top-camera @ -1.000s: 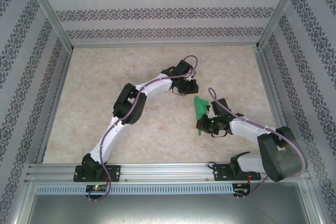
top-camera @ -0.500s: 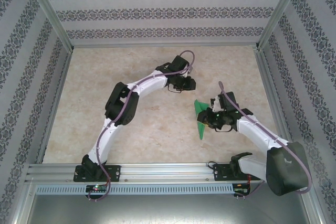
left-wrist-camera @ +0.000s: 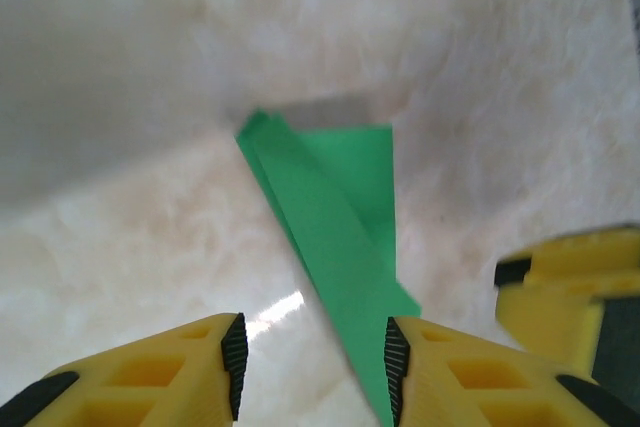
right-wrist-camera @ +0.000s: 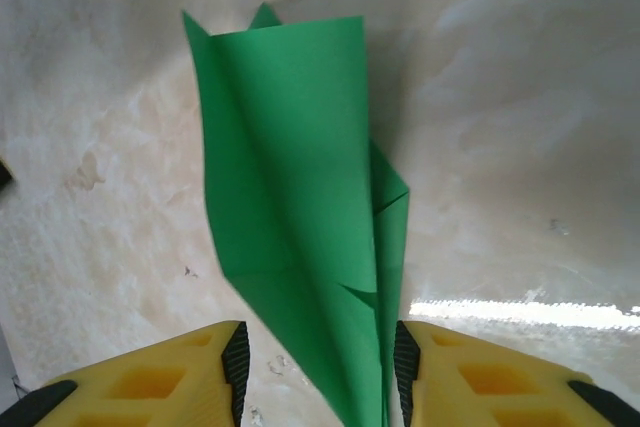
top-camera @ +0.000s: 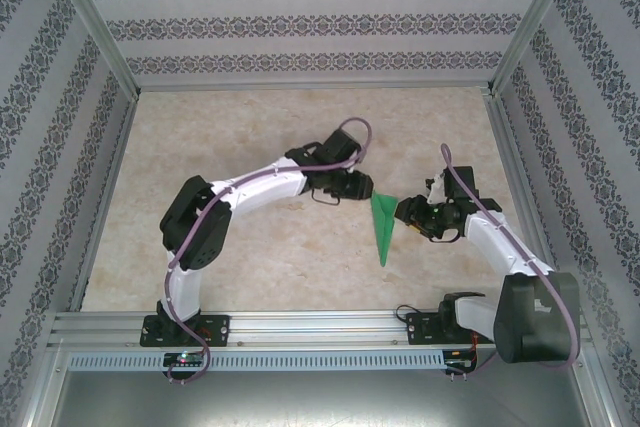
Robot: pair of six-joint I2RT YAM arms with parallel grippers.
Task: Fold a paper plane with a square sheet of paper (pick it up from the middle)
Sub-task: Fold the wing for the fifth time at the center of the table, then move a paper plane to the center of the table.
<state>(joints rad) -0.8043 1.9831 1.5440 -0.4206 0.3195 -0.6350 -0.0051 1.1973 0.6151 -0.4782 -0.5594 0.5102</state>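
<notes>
Plane (top-camera: 381,227) lies on the table (top-camera: 250,147), right of centre, nose toward the near edge, between the left gripper (top-camera: 363,188) and right gripper (top-camera: 406,213). Both are released, jaws apart. Best, I judge, to lift each straight up without snagging it.

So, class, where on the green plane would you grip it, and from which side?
Probably its middle, from above, with the right fingers astride the long axis. The plane lies on the table, tip toward the arm bases. It is narrow there, and its top layers seem to lift slightly, giving an edge to pinch.
</notes>
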